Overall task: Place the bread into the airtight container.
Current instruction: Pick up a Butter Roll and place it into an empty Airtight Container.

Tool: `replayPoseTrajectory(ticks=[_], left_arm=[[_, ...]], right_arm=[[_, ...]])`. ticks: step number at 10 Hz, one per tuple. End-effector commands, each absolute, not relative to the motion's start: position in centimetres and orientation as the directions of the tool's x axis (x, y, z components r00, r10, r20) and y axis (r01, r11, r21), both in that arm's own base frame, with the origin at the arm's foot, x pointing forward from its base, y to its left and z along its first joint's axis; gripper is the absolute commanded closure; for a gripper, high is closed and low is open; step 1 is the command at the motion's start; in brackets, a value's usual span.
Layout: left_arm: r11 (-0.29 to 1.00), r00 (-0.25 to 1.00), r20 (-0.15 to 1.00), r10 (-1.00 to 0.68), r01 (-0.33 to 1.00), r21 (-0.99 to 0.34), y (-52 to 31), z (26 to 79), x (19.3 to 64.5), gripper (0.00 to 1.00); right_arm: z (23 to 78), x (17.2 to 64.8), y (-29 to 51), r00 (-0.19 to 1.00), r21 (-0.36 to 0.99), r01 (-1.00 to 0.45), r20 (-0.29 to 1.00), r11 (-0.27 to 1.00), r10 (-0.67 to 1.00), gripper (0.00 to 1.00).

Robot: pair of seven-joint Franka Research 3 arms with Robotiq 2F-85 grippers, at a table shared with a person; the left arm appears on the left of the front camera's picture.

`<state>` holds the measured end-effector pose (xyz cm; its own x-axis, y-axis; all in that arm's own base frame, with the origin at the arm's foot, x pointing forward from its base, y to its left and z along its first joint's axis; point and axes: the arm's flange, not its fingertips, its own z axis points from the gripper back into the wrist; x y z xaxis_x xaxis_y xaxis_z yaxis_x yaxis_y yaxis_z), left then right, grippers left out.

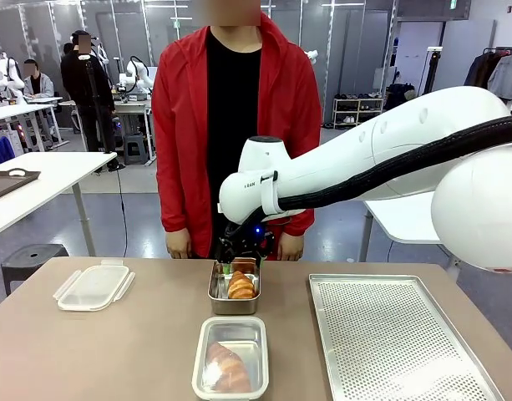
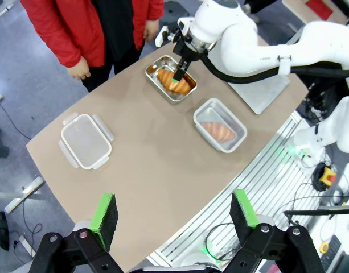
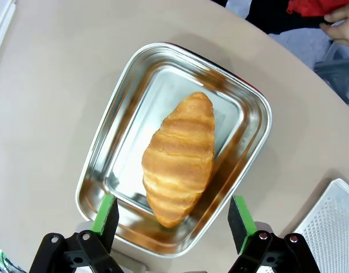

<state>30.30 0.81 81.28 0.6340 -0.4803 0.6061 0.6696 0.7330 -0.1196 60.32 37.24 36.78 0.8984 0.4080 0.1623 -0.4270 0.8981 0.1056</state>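
A croissant, the bread (image 3: 180, 158), lies in a steel tray (image 3: 140, 114) at the far middle of the table. My right gripper (image 3: 173, 215) hangs open just above it, one green pad on each side of its near end, touching nothing. From the front, the right gripper (image 1: 241, 266) is low over the steel tray (image 1: 215, 292) and its bread (image 1: 240, 286). Nearer me stands the clear airtight container (image 1: 199, 368), lid off, with another croissant (image 1: 226, 366) inside. My left gripper (image 2: 173, 210) is open and empty, high above the table's near edge.
The container's clear lid (image 1: 94, 286) lies at the left of the table. A perforated metal baking tray (image 1: 397, 334) covers the right side. A person in a red jacket (image 1: 180, 125) stands at the far edge, hands hanging by the table.
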Motion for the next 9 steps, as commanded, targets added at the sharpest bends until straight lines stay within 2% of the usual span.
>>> replayPoseTrajectory(ticks=[1, 5, 7, 8, 9], left_arm=[[0.726, 0.629, 0.605, -0.489, 0.678, -0.118, 0.8, 81.5, 30.2, 0.0], [0.726, 0.629, 0.605, -0.489, 0.678, -0.118, 0.8, 81.5, 30.2, 0.0], [0.726, 0.629, 0.605, -0.489, 0.678, -0.118, 0.8, 81.5, 30.2, 0.0], [0.726, 0.629, 0.605, -0.489, 0.678, -0.118, 0.8, 81.5, 30.2, 0.0], [0.726, 0.629, 0.605, -0.489, 0.678, -0.118, 0.8, 81.5, 30.2, 0.0]], right_arm=[[42.3, 58.1, 36.3, 0.887, 0.097, -0.454, 0.143, 0.886, 0.439, 0.0], [56.5, 51.4, 29.3, 0.817, 0.06, -0.55, 0.249, 0.833, 0.521, 0.0], [62.3, 46.9, 23.6, 0.776, 0.017, -0.598, 0.263, 0.801, 0.574, 0.0], [64.9, 45.0, 20.8, 0.766, 0.046, -0.616, 0.267, 0.786, 0.585, 0.0], [67.4, 42.8, 17.5, 0.779, 0.053, -0.61, 0.221, 0.791, 0.587, 0.0]])
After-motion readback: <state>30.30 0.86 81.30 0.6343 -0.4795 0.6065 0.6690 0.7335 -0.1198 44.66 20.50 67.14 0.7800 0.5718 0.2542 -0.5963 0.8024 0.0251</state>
